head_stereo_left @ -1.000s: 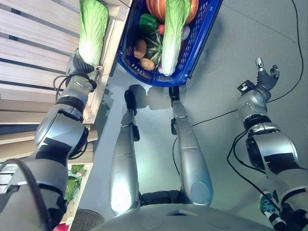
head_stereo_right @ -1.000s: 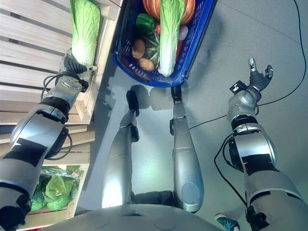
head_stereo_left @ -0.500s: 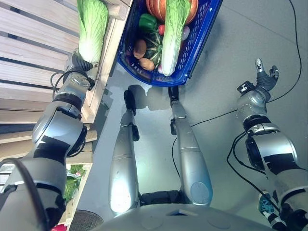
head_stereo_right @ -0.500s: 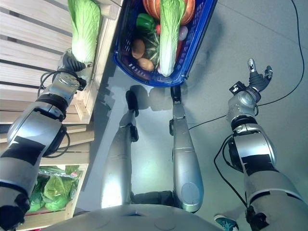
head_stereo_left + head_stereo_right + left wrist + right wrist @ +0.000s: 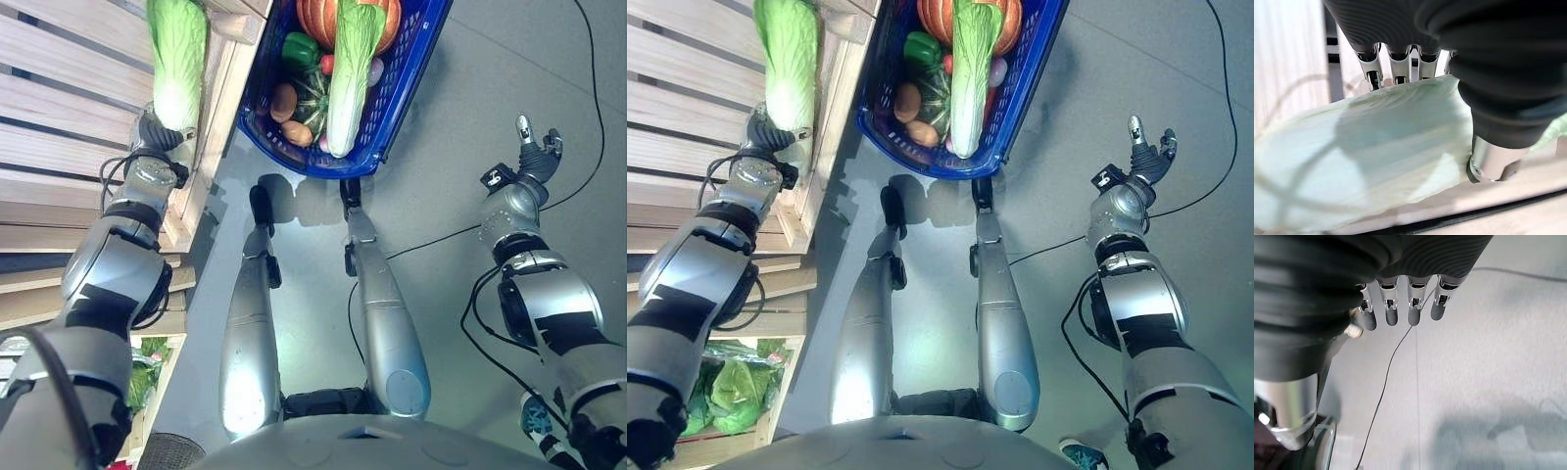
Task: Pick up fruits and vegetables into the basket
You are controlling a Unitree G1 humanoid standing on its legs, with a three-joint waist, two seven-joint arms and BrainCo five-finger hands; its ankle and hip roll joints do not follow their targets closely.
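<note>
Both eye views look steeply down from the head, sharing the blue basket (image 5: 392, 88) and wooden shelf (image 5: 69, 108); each wrist view sits very close behind its own fingers — left facing cabbage (image 5: 1361, 156), right facing floor (image 5: 1488, 372).

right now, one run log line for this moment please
left hand: shut on napa cabbage over wooden shelf | right hand: open, idle above floor | blue basket: already holds cabbage, pumpkin, pepper

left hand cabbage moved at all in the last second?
Yes. The cabbage held in the left hand has slid slightly left against the wooden shelf slats, its white base now farther from the shelf's front edge; the blue basket barely shifted.
</note>
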